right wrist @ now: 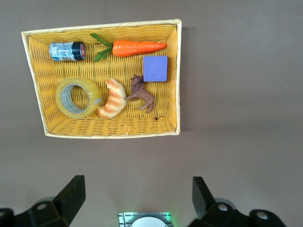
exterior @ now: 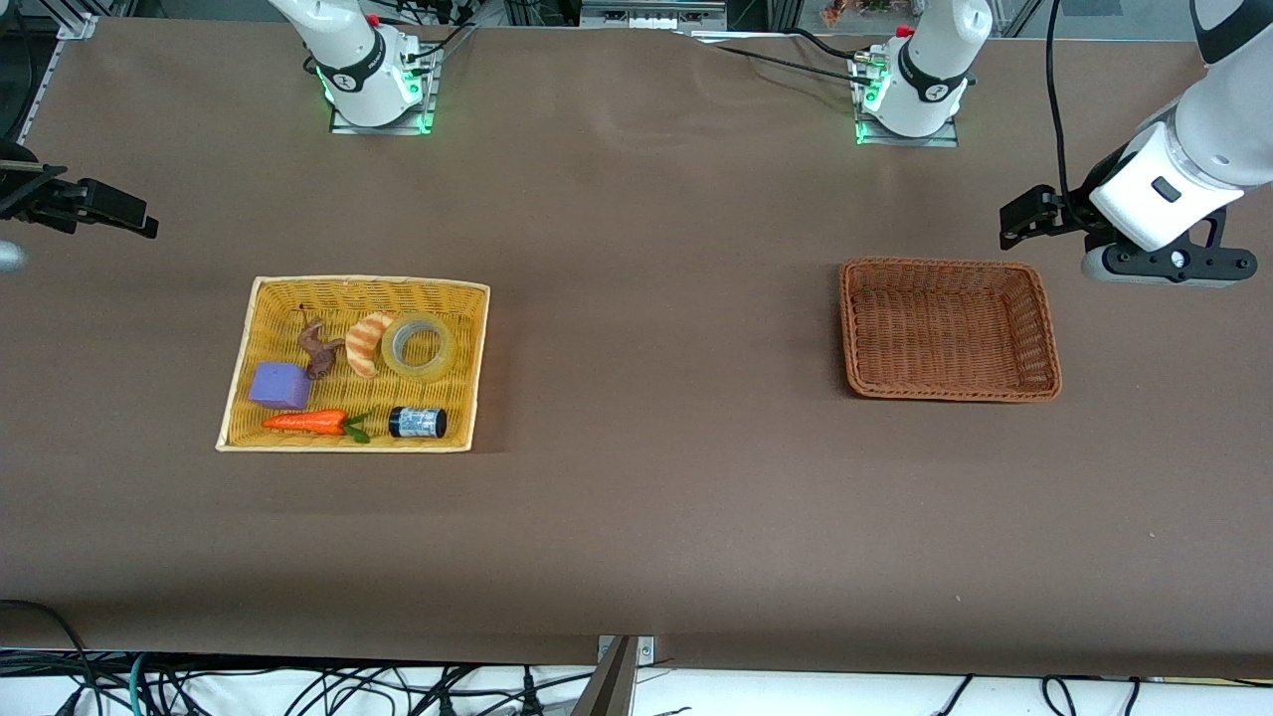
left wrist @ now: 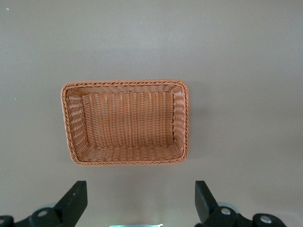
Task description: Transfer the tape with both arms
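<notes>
The tape (exterior: 419,345), a yellowish translucent ring with a grey core, lies flat in the yellow basket (exterior: 368,282) toward the right arm's end of the table. It also shows in the right wrist view (right wrist: 77,98), touching the croissant toy (right wrist: 112,98). My right gripper (exterior: 129,217) hangs open and empty high over the table edge at that end, apart from the basket; its jaws (right wrist: 137,187) stand wide. My left gripper (exterior: 1021,223) is open and empty in the air beside the brown basket (exterior: 945,264), and in the left wrist view (left wrist: 139,189) nothing is between its jaws.
The yellow basket (right wrist: 109,24) also holds a carrot toy (exterior: 306,422), a purple cube (exterior: 277,385), a brown lion figure (exterior: 318,347) and a small black-and-blue cylinder (exterior: 417,423). The brown basket (left wrist: 125,82) is empty. Bare brown table lies between the baskets.
</notes>
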Controlling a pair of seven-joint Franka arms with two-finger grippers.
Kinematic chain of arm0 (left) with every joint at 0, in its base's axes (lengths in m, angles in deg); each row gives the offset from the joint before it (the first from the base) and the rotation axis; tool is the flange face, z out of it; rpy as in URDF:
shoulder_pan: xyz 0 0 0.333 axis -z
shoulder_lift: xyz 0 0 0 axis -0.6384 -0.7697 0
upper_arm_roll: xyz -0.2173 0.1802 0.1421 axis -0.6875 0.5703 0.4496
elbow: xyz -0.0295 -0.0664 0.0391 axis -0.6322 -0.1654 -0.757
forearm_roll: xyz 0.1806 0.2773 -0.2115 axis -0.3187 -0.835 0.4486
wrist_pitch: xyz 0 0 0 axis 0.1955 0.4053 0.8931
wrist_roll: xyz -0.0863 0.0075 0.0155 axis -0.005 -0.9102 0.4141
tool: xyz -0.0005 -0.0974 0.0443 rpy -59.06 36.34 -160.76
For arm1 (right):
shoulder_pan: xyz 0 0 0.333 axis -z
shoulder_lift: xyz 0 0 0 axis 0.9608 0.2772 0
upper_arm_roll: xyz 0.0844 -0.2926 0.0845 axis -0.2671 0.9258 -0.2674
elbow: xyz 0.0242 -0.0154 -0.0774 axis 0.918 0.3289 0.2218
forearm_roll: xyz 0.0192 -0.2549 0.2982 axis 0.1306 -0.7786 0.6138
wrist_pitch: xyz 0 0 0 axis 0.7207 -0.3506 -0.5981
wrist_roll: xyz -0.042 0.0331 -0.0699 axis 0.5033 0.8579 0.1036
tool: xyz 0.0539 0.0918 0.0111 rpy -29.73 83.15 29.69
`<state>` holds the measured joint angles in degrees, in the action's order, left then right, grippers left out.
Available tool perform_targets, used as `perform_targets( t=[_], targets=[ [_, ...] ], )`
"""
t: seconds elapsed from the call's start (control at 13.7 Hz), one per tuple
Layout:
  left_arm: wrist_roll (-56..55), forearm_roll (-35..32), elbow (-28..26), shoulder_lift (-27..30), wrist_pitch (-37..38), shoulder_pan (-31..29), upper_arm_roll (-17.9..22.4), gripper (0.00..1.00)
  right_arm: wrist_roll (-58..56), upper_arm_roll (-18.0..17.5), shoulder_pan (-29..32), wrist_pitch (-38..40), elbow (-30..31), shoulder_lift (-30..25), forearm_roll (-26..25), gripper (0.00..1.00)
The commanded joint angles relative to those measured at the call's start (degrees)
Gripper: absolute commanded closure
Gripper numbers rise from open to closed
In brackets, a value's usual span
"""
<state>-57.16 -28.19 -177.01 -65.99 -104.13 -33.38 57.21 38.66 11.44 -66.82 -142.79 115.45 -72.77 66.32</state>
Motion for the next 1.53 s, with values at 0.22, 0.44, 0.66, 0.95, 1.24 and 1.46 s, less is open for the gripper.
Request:
perform_targets(
  t=[0.22, 0.44, 0.66, 0.95, 1.24, 1.46],
  targets=[
    [0.5, -0.2, 1.6, -0.3, 1.3, 0.2, 0.0, 0.0, -0.8, -0.6, 0.6, 1.0, -1.1, 0.2, -0.5, 0.0],
    [0.5, -0.2, 1.6, -0.3, 1.3, 0.2, 0.0, 0.0, -0.7, -0.6, 0.6, 1.0, -1.0, 0.2, -0.5, 0.0],
    [0.5, -0.2, 1.6, -0.3, 1.3, 0.2, 0.0, 0.0, -0.3, -0.6, 0.6, 1.1, -1.1, 0.2, 0.0, 0.0],
    [0.5, -0.2, 1.6, -0.3, 1.3, 0.2, 0.0, 0.0, -0.4, -1.0, 0.0, 0.7, -0.9, 3.2, 0.3, 0.0],
    [0.5, -0.2, 1.6, -0.3, 1.3, 0.2, 0.0, 0.0, 0.1, -1.1, -4.3, -6.4, 2.6, 6.3, 0.6, 0.0],
    [0.5, -0.2, 1.6, -0.3, 1.3, 0.2, 0.0, 0.0, 0.3, -1.2, -6.1, -17.8, 10.2, 8.1, 0.7, 0.0]
  ],
)
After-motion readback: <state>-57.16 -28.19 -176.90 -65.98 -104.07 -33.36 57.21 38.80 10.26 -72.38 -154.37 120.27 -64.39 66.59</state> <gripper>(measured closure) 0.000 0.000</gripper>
